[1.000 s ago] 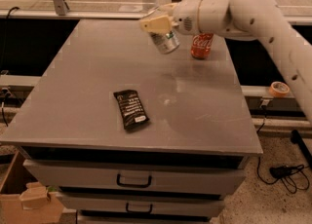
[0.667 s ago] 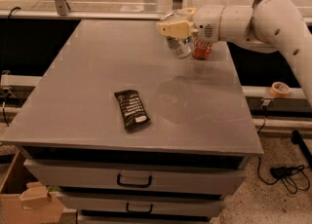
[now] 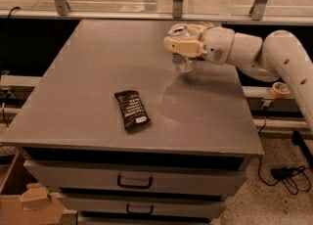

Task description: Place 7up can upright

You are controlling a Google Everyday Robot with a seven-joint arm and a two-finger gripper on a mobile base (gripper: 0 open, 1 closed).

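Observation:
The 7up can (image 3: 183, 64) is a silver can held about upright in my gripper (image 3: 184, 46), at the back right of the grey table (image 3: 98, 72). Its top rim shows above the cream fingers (image 3: 182, 46) and its lower body shows below them. Its base is at or just above the table top; I cannot tell if it touches. The gripper is shut on the can, and the white arm (image 3: 254, 55) reaches in from the right. No red can shows in this view.
A black snack packet (image 3: 132, 109) lies flat near the table's front middle. A roll of tape (image 3: 280, 90) sits on the rail at the right. Drawers (image 3: 132, 182) are below the table top, and a cardboard box (image 3: 29, 199) is at the lower left.
The gripper has carried the can from a tilted pose up high, first right, then down towards the table, turning it upright. The red can behind it is now hidden.

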